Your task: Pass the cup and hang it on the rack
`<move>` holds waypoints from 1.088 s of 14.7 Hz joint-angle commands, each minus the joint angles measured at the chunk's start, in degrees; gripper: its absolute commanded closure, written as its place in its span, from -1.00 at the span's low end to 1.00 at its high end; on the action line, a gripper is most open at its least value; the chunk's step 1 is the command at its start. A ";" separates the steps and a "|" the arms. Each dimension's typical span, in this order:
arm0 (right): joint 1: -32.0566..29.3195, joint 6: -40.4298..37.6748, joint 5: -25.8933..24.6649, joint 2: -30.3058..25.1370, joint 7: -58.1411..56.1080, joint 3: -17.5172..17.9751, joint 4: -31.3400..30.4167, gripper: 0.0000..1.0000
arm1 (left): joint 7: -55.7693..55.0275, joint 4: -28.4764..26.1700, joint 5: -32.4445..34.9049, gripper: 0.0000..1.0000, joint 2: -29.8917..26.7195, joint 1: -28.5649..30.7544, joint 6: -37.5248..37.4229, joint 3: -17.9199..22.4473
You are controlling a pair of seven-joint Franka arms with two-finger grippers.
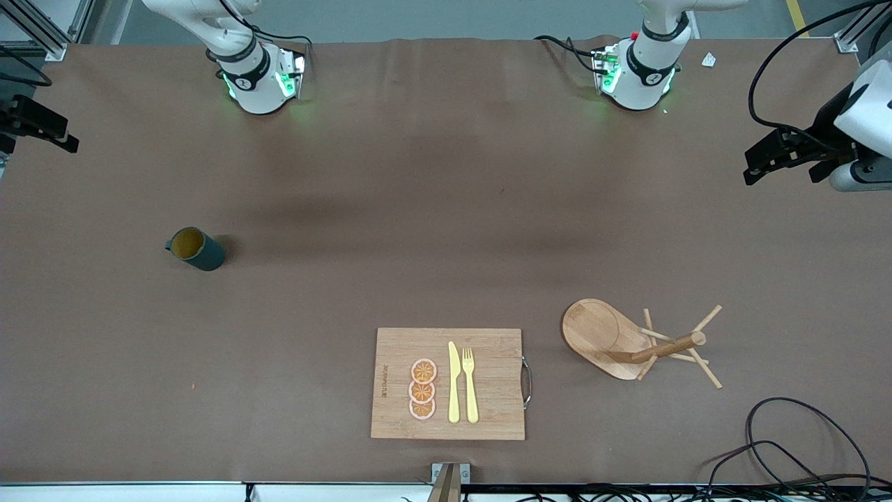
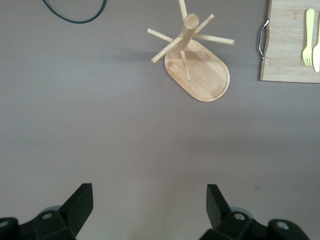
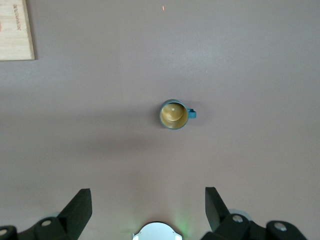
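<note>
Both arms are cut off by the front view's upper edge and sides. In the left wrist view the cutting board [image 2: 290,45] is cropped at the edge. The printed lettering on it cannot be read. A cable is cut off at the upper edge.

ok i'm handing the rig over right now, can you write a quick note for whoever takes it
Left gripper: open, empty, up over bare table at the left arm's end.
Right gripper: open, empty, up over bare table at the right arm's end, the cup in its wrist view.
Cup: upright on the table toward the right arm's end, untouched.
Rack: upright toward the left arm's end, beside the cutting board, pegs bare.
Done: nothing yet.
Left: right gripper picks the cup, passes it to the left, left hangs it on a peg.
</note>
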 commanded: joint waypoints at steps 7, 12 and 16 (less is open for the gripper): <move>-0.44 0.54 0.02 -1.81 1.85 0.79 -1.96 -1.00 | 0.93 0.38 0.42 -1.00 0.02 -0.05 -0.08 0.05; -0.70 0.10 0.02 -1.46 1.59 0.61 -1.17 -1.00 | -0.04 0.38 1.04 -1.00 0.10 -0.22 0.01 -0.04; -0.53 0.37 0.20 2.13 1.51 0.52 -1.25 -1.00 | 0.14 0.38 0.77 -1.00 0.10 -0.14 -0.08 -0.04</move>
